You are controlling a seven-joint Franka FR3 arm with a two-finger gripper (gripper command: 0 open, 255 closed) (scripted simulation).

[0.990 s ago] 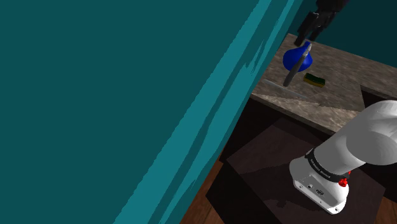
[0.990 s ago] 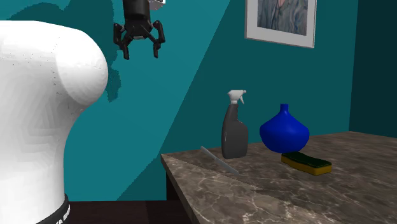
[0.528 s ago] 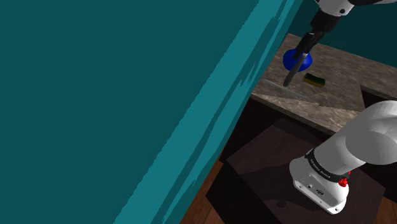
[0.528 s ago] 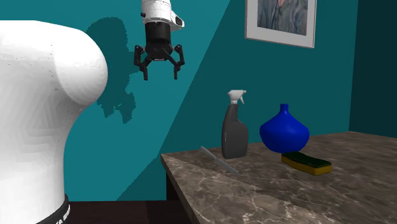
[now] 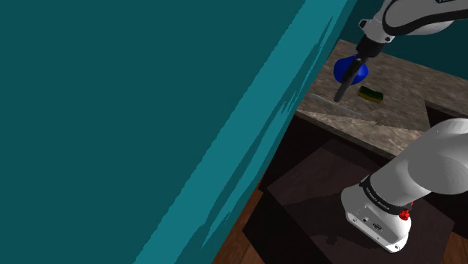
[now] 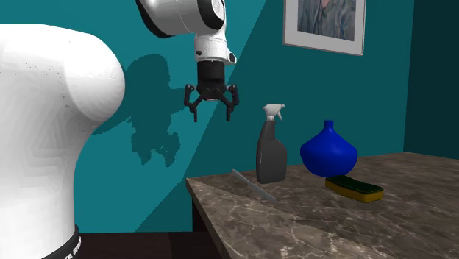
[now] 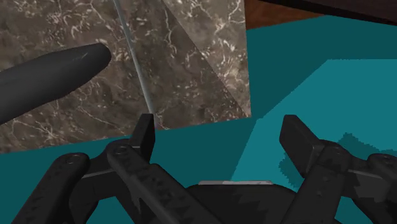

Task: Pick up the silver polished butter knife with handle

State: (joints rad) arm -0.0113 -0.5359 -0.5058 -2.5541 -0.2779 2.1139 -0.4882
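Note:
The butter knife is a thin grey strip lying flat on the marble counter, near its wall-side corner and just in front of the spray bottle. My gripper hangs open and empty in the air, pointing down, above and toward the second exterior view's left of the knife. In the wrist view the knife runs as a narrow line away from the left finger, and the open gripper has only the teal wall and the counter's edge between its fingers. In the shoulder view the gripper hovers over the counter's far end.
A dark grey spray bottle stands right behind the knife, a blue vase beside it, and a yellow-and-green sponge in front of the vase. The teal wall is close behind the gripper. A framed picture hangs higher up.
The gripper has come down and toward the second exterior view's right, closer to the counter and the spray bottle. Its fingers stay open.

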